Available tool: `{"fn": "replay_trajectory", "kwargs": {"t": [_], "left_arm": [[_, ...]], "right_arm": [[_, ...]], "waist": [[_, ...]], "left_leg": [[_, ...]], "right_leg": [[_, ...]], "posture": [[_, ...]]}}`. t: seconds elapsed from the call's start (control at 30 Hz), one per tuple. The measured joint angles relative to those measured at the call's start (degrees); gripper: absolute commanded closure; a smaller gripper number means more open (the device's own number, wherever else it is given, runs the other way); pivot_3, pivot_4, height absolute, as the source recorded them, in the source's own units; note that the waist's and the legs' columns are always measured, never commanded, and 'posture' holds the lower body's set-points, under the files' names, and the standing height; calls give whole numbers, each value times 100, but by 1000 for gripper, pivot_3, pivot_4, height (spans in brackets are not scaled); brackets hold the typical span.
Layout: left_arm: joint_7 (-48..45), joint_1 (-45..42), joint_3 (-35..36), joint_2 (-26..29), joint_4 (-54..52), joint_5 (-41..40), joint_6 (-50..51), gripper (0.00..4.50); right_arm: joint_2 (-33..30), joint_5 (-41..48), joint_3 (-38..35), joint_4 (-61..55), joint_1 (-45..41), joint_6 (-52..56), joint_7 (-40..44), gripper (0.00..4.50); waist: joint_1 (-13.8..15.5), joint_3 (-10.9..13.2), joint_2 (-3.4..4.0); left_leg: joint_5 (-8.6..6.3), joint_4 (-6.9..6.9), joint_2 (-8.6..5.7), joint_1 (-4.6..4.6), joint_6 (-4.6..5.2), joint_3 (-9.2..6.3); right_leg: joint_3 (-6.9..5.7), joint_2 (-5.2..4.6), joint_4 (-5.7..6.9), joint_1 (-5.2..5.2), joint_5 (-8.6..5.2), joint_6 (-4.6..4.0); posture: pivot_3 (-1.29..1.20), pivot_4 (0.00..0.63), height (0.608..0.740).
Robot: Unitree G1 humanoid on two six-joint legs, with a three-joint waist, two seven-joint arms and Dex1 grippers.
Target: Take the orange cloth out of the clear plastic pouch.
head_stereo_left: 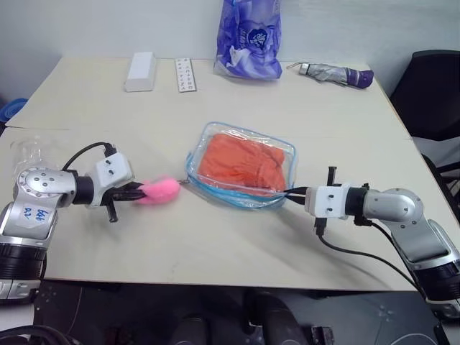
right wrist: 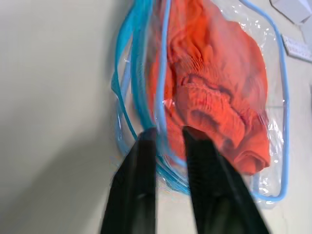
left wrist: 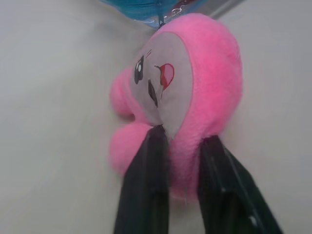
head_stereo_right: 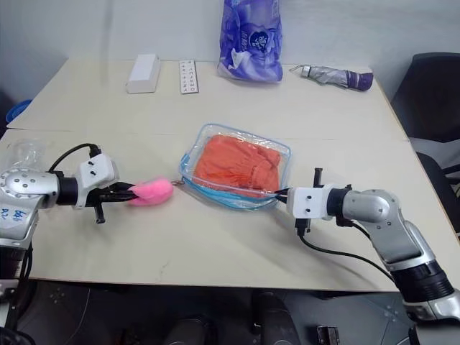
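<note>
Left eye view: a pale wooden table (head_stereo_left: 215, 244) carries the clear plastic pouch (head_stereo_left: 243, 165) near its centre, lying flat, with the orange cloth (head_stereo_left: 241, 164) folded inside it. The pink fluffy charm (head_stereo_left: 159, 190) lies on the table just beside the pouch's left corner, joined to it by a short chain. The left gripper (head_stereo_left: 138, 191) pinches the charm between its two black fingers (left wrist: 146, 185); the left wrist view shows both fingers pressed against the plush. The right gripper (head_stereo_left: 291, 192) meets the pouch's right corner; in the right wrist view its fingers (right wrist: 139, 180) stand slightly apart astride the light blue edging, the cloth's gathered band close beyond. Along the far edge lie a white box (head_stereo_left: 141, 71), a remote control (head_stereo_left: 185, 75), a purple patterned bag (head_stereo_left: 249, 39) and a folded umbrella (head_stereo_left: 336, 73).
</note>
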Motion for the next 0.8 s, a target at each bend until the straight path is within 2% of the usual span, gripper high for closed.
{"fn": "replay_trajectory", "kwargs": {"t": [0.17,0.2,0.37,0.5,0.7,0.8], "left_arm": [[-47,-145,0,46,202,-9,-74,1158],[-60,-274,12,50,339,-17,-74,1147],[-180,-1261,24,-5,777,-137,-371,1147],[-342,-2065,-571,-237,933,391,-1768,1147],[-568,-2395,-1514,-838,1019,1033,-3471,1147],[-344,-2678,-1888,-1084,1569,1546,-4242,1147]], "right_arm": [[8,224,-360,-578,537,525,-173,1075],[40,351,-477,-721,644,701,-208,779],[335,1788,-1232,-1725,1029,2229,-426,779],[414,3156,-1778,-2458,1288,3453,-684,779],[381,3867,-2047,-2823,1486,4179,-934,779],[334,3969,-2101,-2924,1531,4278,-1042,779]], "waist": [[6,0,0],[8,0,0],[25,0,-1],[124,-1,-2],[138,-1,-2],[131,-1,-4]], "left_leg": [[0,0,-1,-1,0,-1],[0,0,-1,-1,0,0],[-1,0,-5,-2,1,-3],[-1,0,-8,-1,1,0],[-1,0,-8,0,1,26],[-1,-2,-14,-2,2,42]], "right_leg": [[0,1,-1,0,0,0],[0,1,-1,0,0,0],[-3,1,-2,1,0,1],[-2,1,-2,3,0,1],[8,9,-1,6,1,2],[19,14,0,8,2,3]], "posture": [[0,150,740],[0,150,740],[0,150,740],[0,150,740],[0,150,740],[0,150,740]]}}
